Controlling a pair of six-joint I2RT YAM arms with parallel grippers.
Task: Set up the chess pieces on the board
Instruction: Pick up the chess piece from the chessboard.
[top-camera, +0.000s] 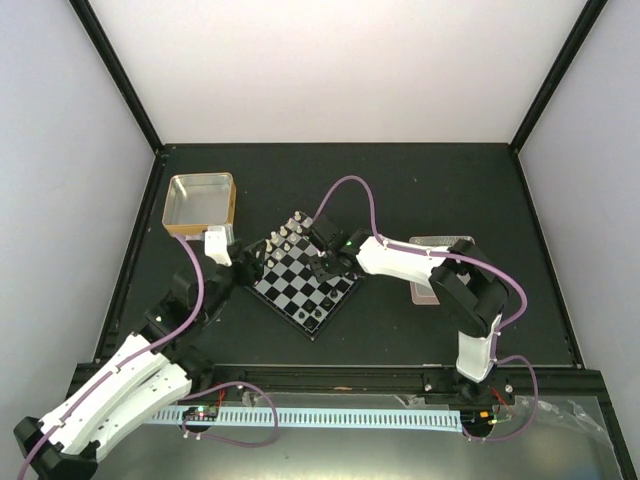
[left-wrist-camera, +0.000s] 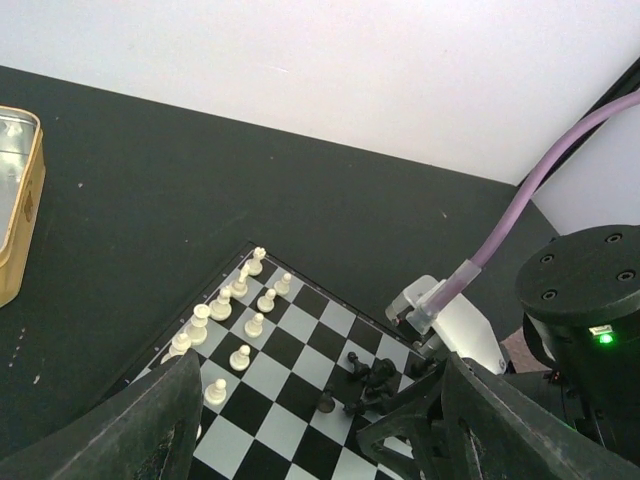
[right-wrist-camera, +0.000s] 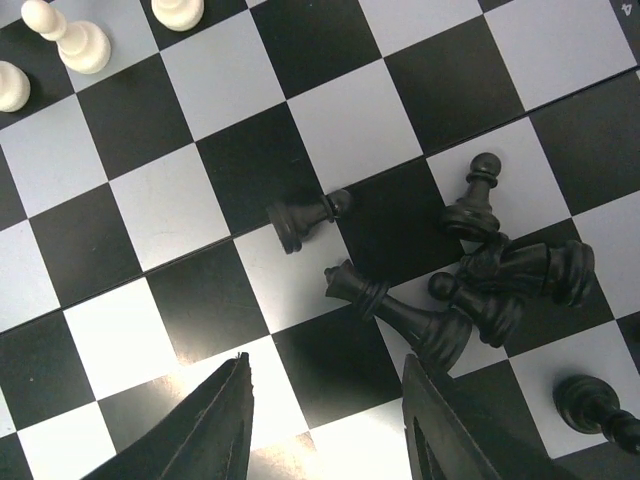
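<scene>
The board (top-camera: 300, 290) lies turned like a diamond in the middle of the table. Silver-white chess pieces (left-wrist-camera: 238, 306) stand in two rows along its far left edge. Several black chess pieces (right-wrist-camera: 505, 275) lie in a heap on the board's right side; a black pawn (right-wrist-camera: 303, 219) and a taller black piece (right-wrist-camera: 400, 315) lie toppled beside it. My right gripper (right-wrist-camera: 325, 365) hovers open just above the squares next to the toppled pieces, holding nothing. My left gripper (left-wrist-camera: 320, 365) is open and empty by the board's left corner.
A gold-rimmed metal tray (top-camera: 200, 205) sits at the back left. A pink-rimmed tray (top-camera: 440, 245) lies at the right, partly under the right arm (top-camera: 420, 262). The right arm's purple cable (left-wrist-camera: 520, 200) arcs over the board's far corner.
</scene>
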